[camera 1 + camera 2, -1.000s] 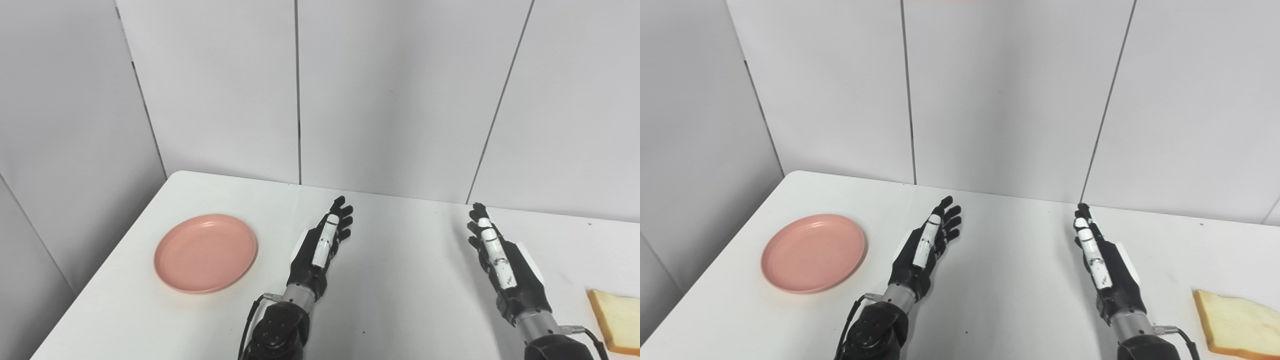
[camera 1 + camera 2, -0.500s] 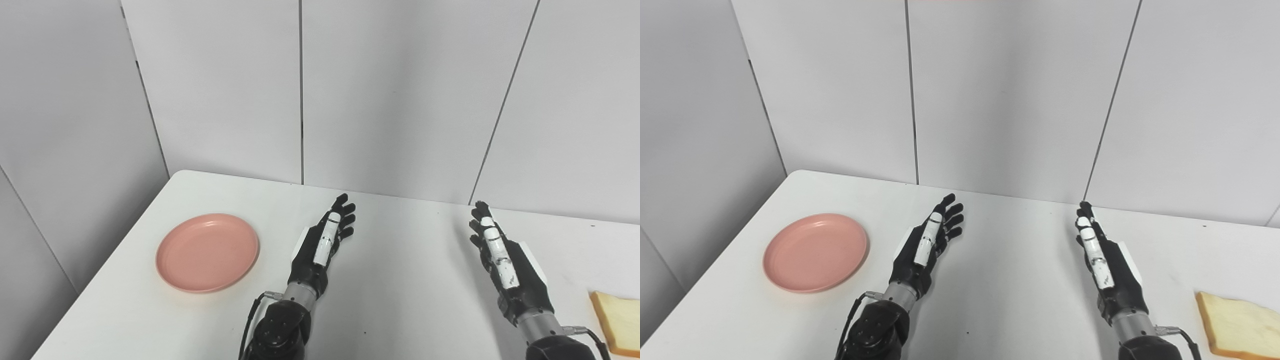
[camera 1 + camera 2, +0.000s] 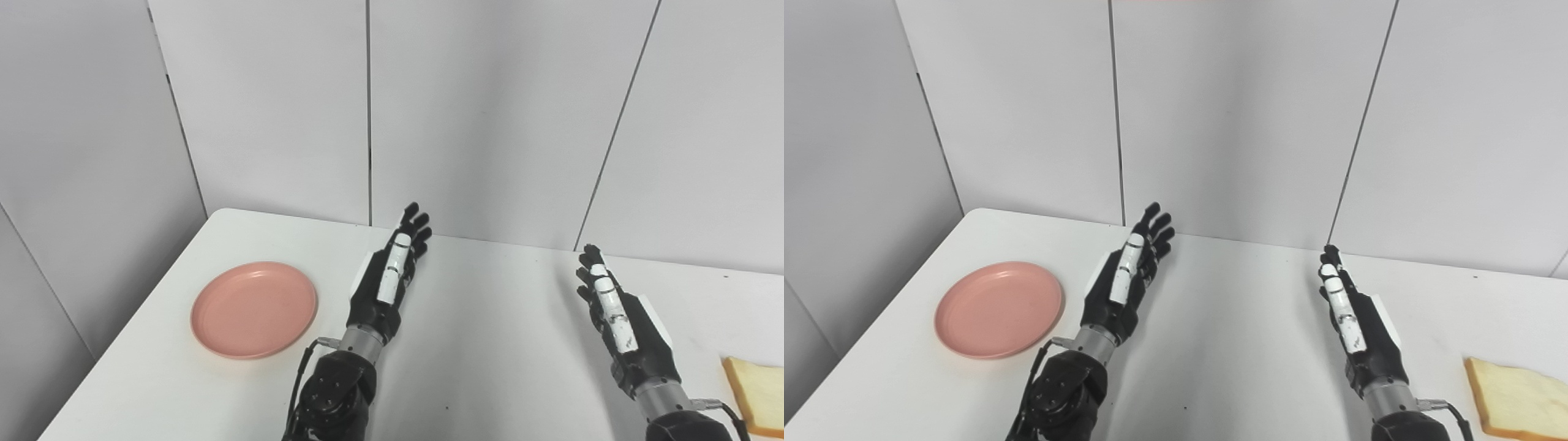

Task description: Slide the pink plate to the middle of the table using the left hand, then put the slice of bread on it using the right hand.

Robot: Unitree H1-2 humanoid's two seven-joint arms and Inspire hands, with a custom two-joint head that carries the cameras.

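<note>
A white table (image 3: 490, 343) is seen from above, with grey wall panels (image 3: 490, 122) behind its far edge. The pink plate (image 3: 254, 309) is found near the table's left edge, lying flat and with nothing on it. The slice of bread (image 3: 1516, 398) is placed flat at the table's right edge, close to the near right corner, and is partly cut off by the picture's border.

The left hand (image 3: 388, 282) is raised above the table just to the right of the plate, without touching it; its fingers are stretched out and spread toward the far edge, and nothing is held in it. The right hand (image 3: 1356, 321) is held over the right half of the table, between the middle and the bread, apart from the slice. Its fingers are likewise extended toward the far edge, edge-on to the camera, and nothing is grasped by it. Black cables (image 3: 303, 373) are seen running along both wrists.
</note>
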